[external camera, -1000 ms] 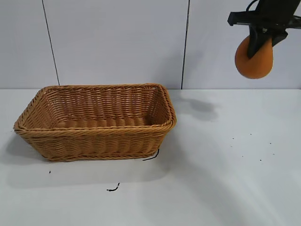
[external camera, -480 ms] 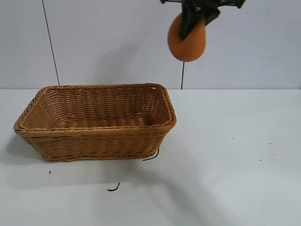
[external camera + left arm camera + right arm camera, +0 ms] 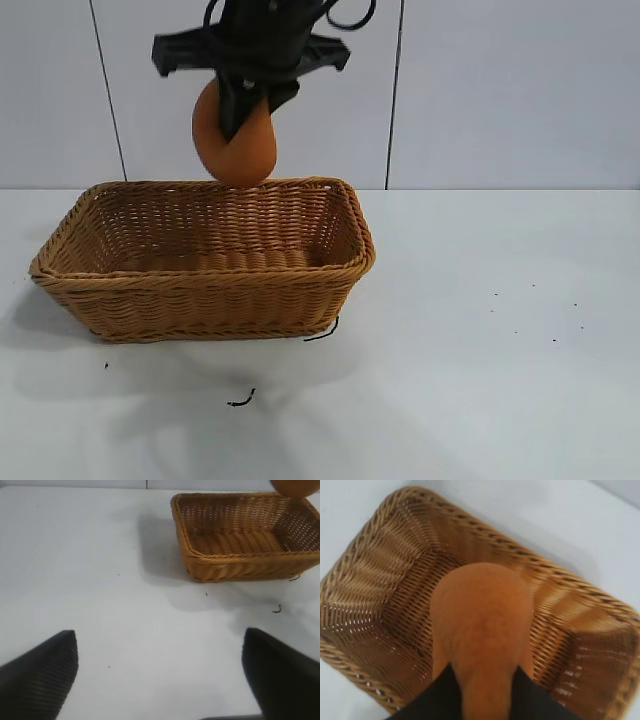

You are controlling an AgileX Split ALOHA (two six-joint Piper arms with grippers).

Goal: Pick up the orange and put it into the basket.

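My right gripper (image 3: 243, 105) is shut on the orange (image 3: 234, 142), a lumpy matte orange fruit, and holds it in the air just above the far rim of the tan wicker basket (image 3: 205, 283). In the right wrist view the orange (image 3: 482, 630) hangs between my dark fingers (image 3: 432, 697) directly over the basket's inside (image 3: 385, 587). My left gripper (image 3: 160, 672) is open and empty, high up by the table's near edge, well away from the basket (image 3: 240, 562). A sliver of the orange (image 3: 297, 487) shows in the left wrist view above the basket's far end.
The white table (image 3: 500, 350) carries small black specks and two dark scraps, one (image 3: 322, 331) by the basket's near right corner, one (image 3: 240, 400) in front. A grey panelled wall (image 3: 480, 90) stands behind.
My right gripper has carried the orange from the far right leftwards and a little lower, to above the basket. The basket has not moved.
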